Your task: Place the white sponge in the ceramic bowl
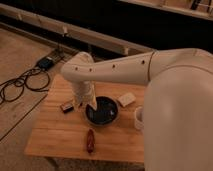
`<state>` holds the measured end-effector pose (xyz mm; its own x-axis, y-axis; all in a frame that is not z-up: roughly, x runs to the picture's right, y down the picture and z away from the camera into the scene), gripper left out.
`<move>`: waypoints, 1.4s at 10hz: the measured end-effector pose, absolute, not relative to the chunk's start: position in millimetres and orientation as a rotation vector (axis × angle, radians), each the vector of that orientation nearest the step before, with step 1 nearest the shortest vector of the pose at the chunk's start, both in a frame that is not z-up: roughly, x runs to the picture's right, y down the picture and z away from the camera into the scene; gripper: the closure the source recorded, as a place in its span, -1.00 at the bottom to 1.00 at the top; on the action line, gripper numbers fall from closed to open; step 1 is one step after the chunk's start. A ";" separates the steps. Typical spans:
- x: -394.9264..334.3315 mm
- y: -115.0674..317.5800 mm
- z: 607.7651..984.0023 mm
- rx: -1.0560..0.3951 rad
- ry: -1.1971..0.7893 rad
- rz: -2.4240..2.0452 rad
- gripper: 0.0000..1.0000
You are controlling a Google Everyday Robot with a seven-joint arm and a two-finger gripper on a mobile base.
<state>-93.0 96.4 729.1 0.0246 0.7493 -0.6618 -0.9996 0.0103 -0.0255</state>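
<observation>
The white sponge (126,99) lies flat on the wooden table (55,135), just right of and behind the ceramic bowl (103,112). The bowl is dark and glossy and sits mid-table. My gripper (86,103) hangs from the white arm at the bowl's left rim, well left of the sponge and not touching it. The arm hides part of the bowl's left edge.
A dark rectangular bar (67,106) lies left of the gripper. A white cup (139,118) stands right of the bowl. A red-brown oblong object (90,140) lies near the front edge. Black cables (22,82) and a power box lie on the floor at left.
</observation>
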 end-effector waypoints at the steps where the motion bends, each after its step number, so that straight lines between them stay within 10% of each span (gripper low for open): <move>1: -82.7 91.9 748.6 -0.573 0.560 1.500 -0.30; 14: 118.4 38.4 927.4 -0.575 0.728 1.836 -0.30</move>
